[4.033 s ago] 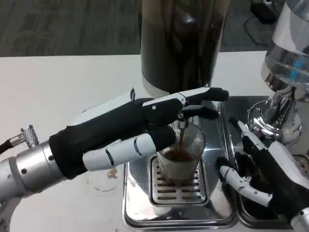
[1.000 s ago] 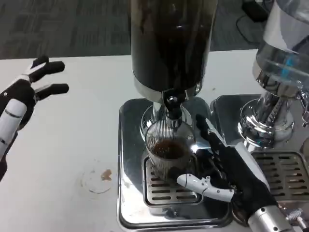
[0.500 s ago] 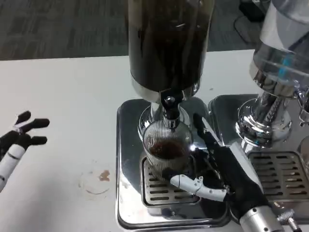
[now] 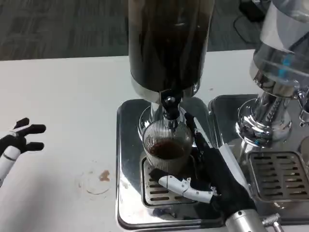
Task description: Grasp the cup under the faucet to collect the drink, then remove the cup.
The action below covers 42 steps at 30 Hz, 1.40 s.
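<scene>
Standing upright — cup (image 4: 166, 151) between right hand's open fingers

White table (image 4: 63, 87) carries two metal drip trays: one (image 4: 126, 193) under the right hand's fingers (image 4: 181, 184), a second (image 4: 227, 104) beyond them. Stained ring mark (image 4: 96, 180) lies between both hands' fingers.

We see a 2nd dispenser (image 4: 280, 63) w/ clear tank at right on its own steel tray (image 4: 227, 104), plus a brown stain ring (image 4: 96, 180) on the white table (image 4: 72, 92).
</scene>
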Motion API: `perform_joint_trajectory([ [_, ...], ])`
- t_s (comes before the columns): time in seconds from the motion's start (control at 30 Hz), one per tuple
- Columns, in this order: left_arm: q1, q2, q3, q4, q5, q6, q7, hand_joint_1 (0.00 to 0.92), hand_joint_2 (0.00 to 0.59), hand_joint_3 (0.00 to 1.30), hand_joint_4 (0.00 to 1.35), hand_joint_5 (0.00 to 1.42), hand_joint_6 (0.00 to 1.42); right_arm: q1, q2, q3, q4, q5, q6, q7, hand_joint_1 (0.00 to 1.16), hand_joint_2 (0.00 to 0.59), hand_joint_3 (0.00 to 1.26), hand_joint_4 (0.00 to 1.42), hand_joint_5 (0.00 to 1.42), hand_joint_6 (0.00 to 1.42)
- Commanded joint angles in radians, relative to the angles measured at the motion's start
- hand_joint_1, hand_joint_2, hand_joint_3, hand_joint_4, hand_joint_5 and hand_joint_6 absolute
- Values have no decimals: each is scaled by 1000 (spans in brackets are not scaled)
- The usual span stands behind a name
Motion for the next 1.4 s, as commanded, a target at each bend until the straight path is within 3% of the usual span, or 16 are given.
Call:
perform_joint_trajectory([
  [0.03, 35, 28, 17, -26, -21, 13, -8, 0, 255, 312, 68, 297, 74, 2, 19, 25, 30, -1, -10, -4, 781, 113, 0, 0, 1, 151],
  [0.3, 50, 52, 13, -40, -43, 35, -27, 0, 255, 344, 132, 329, 74, 5, 42, 37, 75, -14, -59, -54, 797, 117, 0, 1, 20, 150],
  [0.67, 74, 70, 25, -72, -53, 53, -27, 0, 253, 362, 200, 365, 62, -29, 78, 46, 148, -22, -92, -122, 857, 113, 0, 93, 137, 256],
  [0.93, 105, 64, 34, -98, -52, 61, -20, 0, 257, 370, 238, 376, 58, -11, 76, 40, 134, -44, -90, -161, 899, 123, 55, 191, 251, 379],
  [1.17, 110, 53, 30, -106, -48, 60, -10, 0, 258, 370, 244, 376, 58, -16, 74, 37, 136, -43, -82, -158, 940, 136, 162, 258, 357, 509],
  [1.4, 121, 33, 30, -122, -42, 60, 10, 0, 258, 373, 245, 376, 58, -32, 74, 33, 158, -31, -90, -148, 953, 138, 208, 287, 398, 552],
])
